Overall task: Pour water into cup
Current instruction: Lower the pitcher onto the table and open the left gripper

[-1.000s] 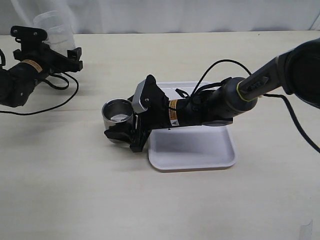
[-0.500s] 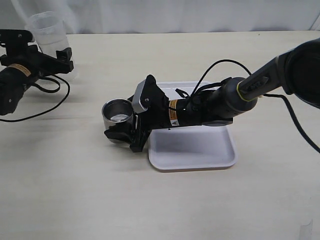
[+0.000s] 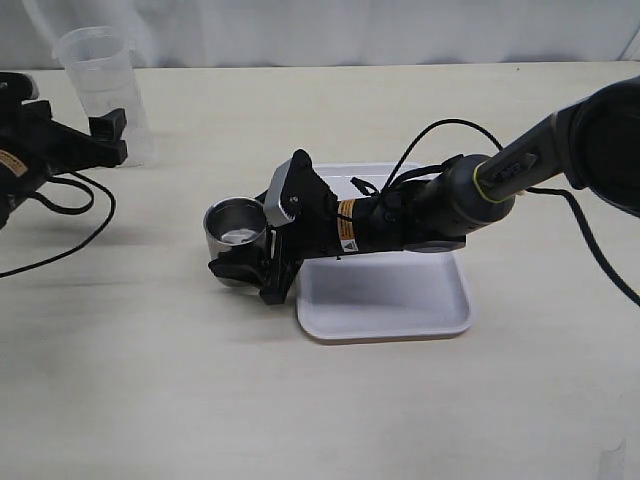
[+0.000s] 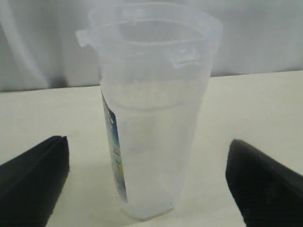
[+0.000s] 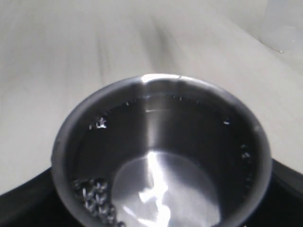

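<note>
Pale wood-grain desk (image 3: 150, 400), matte finish, with a smooth white rectangular plastic tray (image 3: 400, 305) in the middle. At the far left stands a tall tapered translucent plastic jug (image 4: 151, 61), with clear water (image 4: 151, 156) roughly halfway up. The black left fingers (image 4: 33, 175) are spread wide either side, not touching it. The short shiny steel cup (image 3: 236, 225) sits just beside the tray, with the right fingers (image 3: 238, 270) clamped round it.

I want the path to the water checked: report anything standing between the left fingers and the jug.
Nothing visible does. The jug stands upright on the table, facing the open left gripper, touching neither of its fingers.
</note>
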